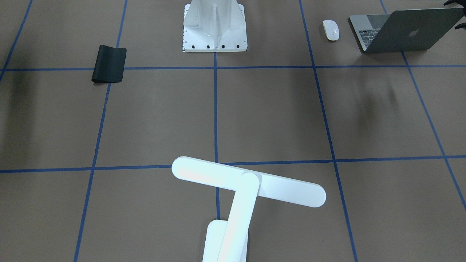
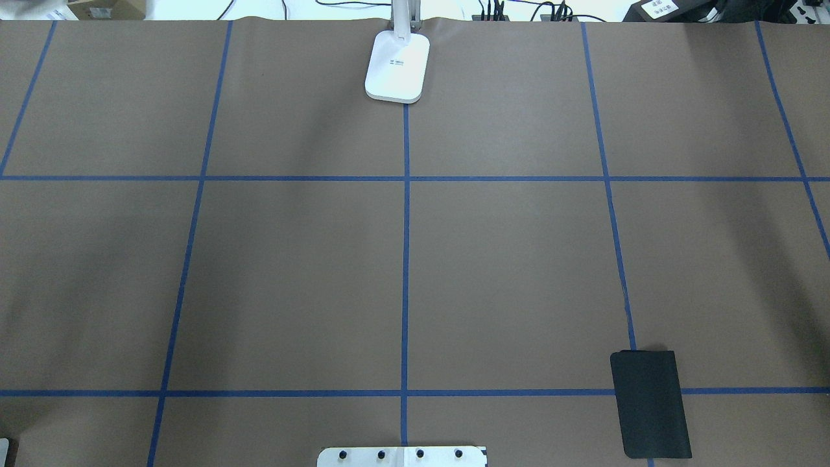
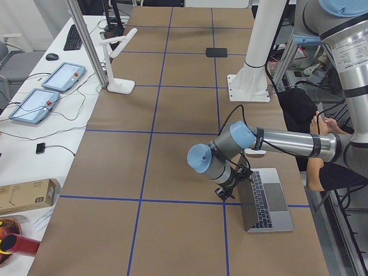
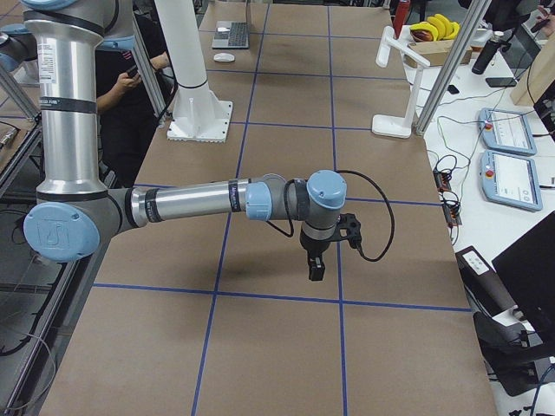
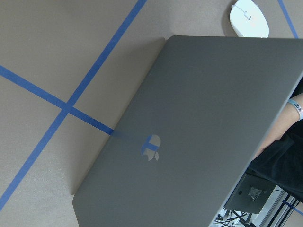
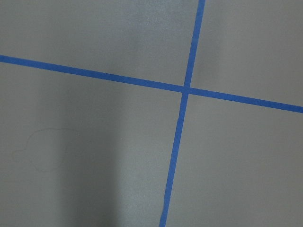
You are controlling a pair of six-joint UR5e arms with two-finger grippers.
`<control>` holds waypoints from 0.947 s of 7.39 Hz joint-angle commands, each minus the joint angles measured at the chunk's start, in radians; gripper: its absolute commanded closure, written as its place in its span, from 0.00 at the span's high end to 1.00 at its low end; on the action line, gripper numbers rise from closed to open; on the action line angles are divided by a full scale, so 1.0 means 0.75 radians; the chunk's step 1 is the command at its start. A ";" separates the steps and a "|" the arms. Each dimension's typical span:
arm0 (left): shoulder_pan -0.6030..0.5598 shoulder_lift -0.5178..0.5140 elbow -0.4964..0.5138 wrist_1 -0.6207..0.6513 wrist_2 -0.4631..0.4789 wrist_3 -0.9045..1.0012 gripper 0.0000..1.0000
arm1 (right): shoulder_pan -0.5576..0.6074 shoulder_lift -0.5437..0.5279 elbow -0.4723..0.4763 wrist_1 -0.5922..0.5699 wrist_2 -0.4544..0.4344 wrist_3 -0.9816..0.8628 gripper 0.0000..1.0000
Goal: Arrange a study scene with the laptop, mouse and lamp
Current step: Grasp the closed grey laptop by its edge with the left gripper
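The dark-grey laptop stands partly open at the table corner on my left side, its lid with the logo filling the left wrist view. The white mouse lies just beside it, apart from it. My left gripper is at the lid's free edge, and its two black fingertips show apart there. The white lamp stands upright at the far middle edge, its base on the centre line. My right gripper hangs above bare table. It is open.
A black mouse pad lies near my right side. The white ribbed pedestal stands at the robot's base. A person sits behind the laptop corner. Tablets and cables lie on the side table past the lamp.
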 commanded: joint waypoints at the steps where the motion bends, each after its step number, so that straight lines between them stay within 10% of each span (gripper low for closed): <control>1: 0.000 -0.002 0.005 0.010 -0.019 -0.017 0.99 | -0.001 0.000 -0.001 0.000 0.000 0.000 1.00; 7: -0.002 -0.005 0.014 0.024 -0.105 -0.134 0.99 | -0.001 0.000 -0.003 0.000 -0.002 0.000 1.00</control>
